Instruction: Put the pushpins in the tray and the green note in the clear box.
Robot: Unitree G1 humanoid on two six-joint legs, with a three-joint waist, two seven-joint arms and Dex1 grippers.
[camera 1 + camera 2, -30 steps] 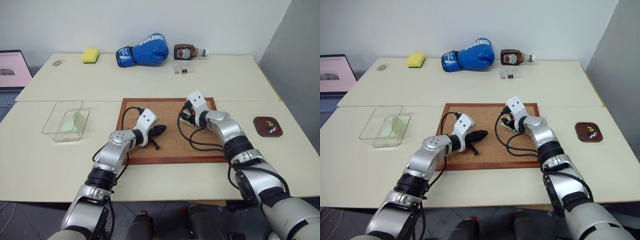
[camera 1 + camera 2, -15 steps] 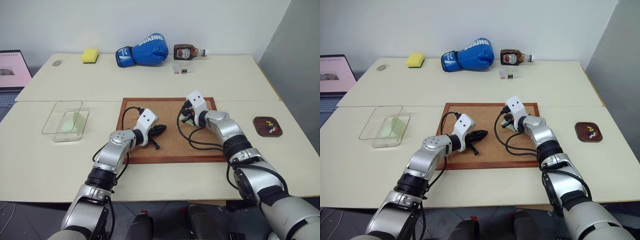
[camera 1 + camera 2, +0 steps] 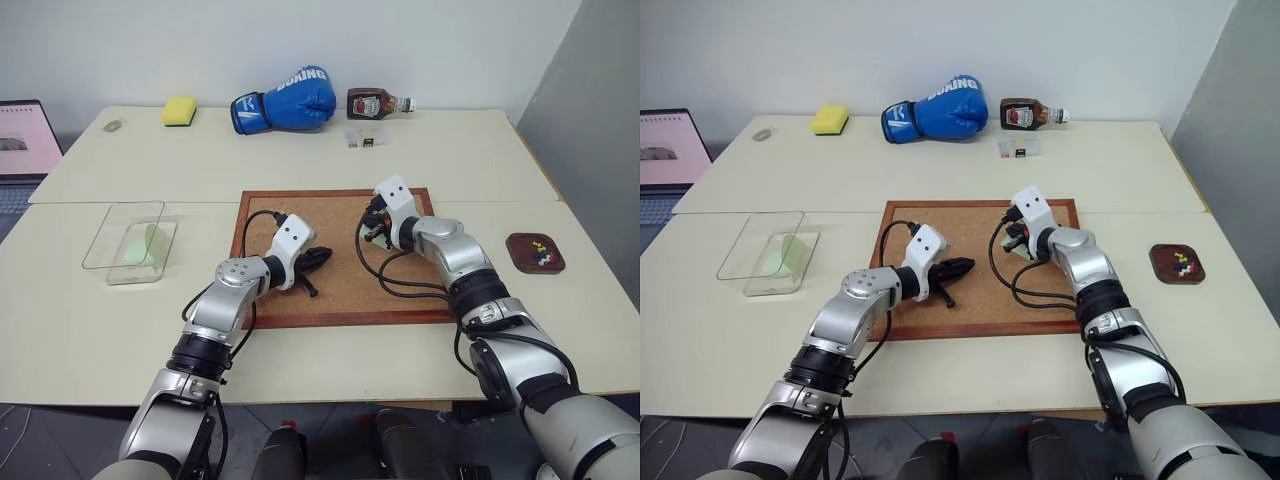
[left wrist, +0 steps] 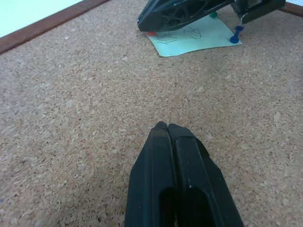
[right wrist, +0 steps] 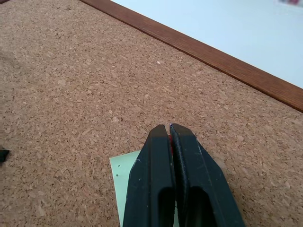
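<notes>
A green note lies pinned on the cork board, and it also shows under the right gripper's fingers as note. My right gripper is shut on a red pushpin at the note's corner. A blue pushpin and a green pushpin hold other corners. My left gripper is shut and empty, low over bare cork a short way from the note. The tray at the right holds several pushpins. The clear box at the left holds a pale-green sheet.
Along the far table edge lie a yellow sponge, a blue boxing glove, a sauce bottle and a tiny clear case. A laptop sits at the far left. A table seam runs behind the board.
The right gripper's fingers have closed on the red pin at the note's corner. The cork board's far edge has shifted slightly away. The left arm has stayed put.
</notes>
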